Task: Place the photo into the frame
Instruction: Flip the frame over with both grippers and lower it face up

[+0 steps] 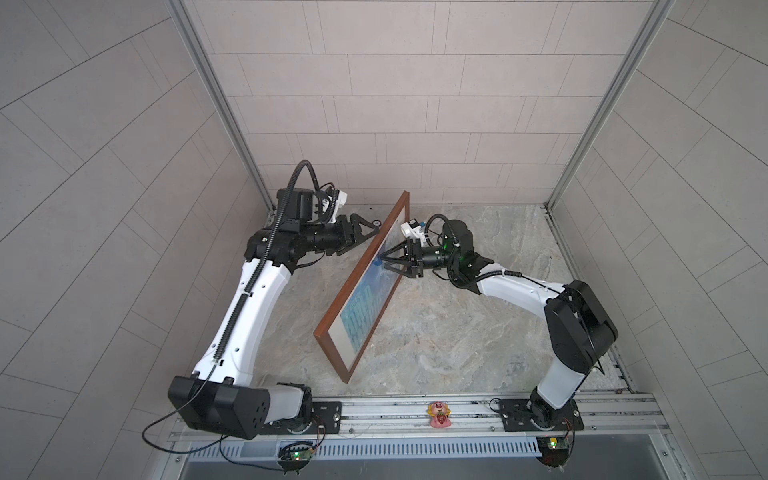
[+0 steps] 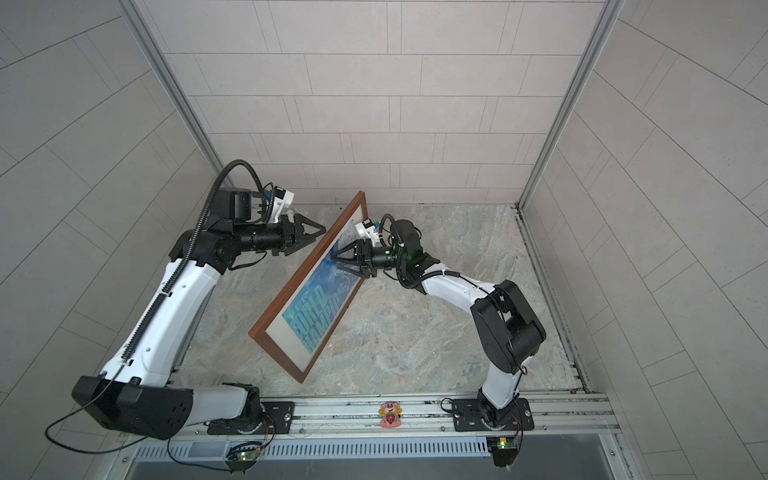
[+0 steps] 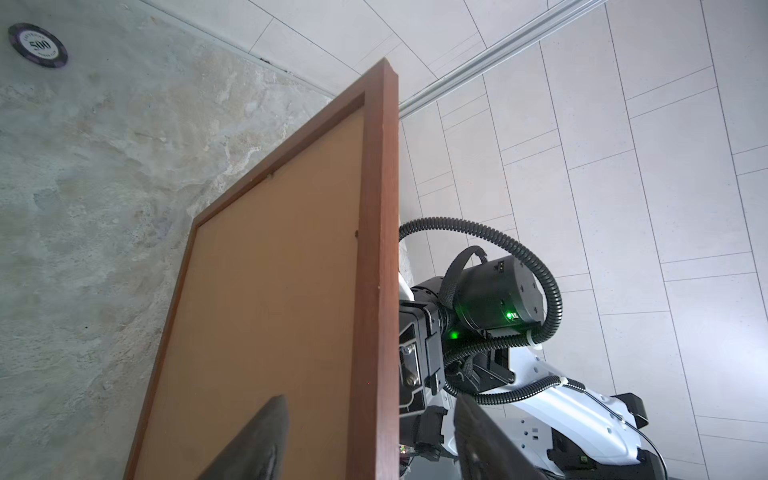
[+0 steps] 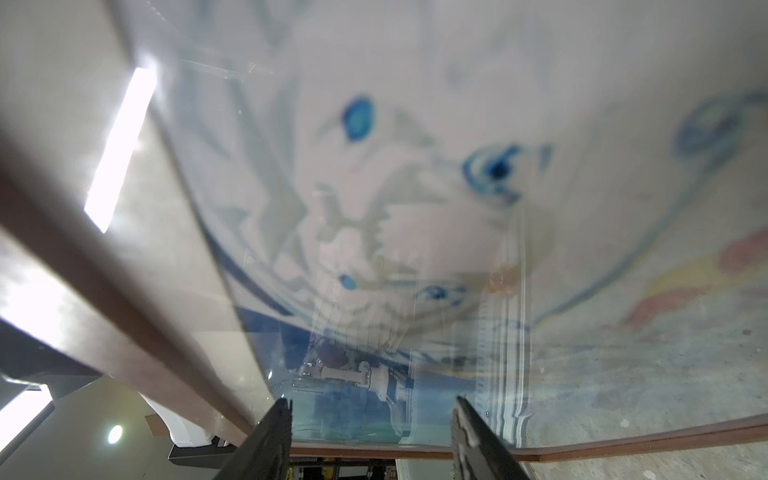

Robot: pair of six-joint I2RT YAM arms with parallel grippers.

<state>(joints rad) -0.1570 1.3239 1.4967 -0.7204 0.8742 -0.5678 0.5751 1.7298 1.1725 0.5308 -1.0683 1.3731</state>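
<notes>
the frame (image 1: 359,264) stands on one long edge on the stone table (image 1: 457,332), between the two arms, and it leans with the upper edge toward the left arm. the photo (image 2: 318,309) is inside the frame, behind the glass, with a cream mat (image 2: 277,334) around it. in both top views its blue face with big pale letters looks toward the right arm. the left gripper (image 1: 369,233) is at the back side, near the upper edge. its jaws are spread apart, and in the left wrist view one finger is on each side of the wooden edge, not touching it as far as i can see. this view shows also the brown backing (image 3: 270,311) in the frame. the right gripper (image 1: 384,263) is at the front. its jaws are released too and grasp nothing. the fingertips are at the glass over the photo, but if they really press on it i cannot tell. a poker chip (image 3: 38,45) lies on the table behind the frame.
</notes>
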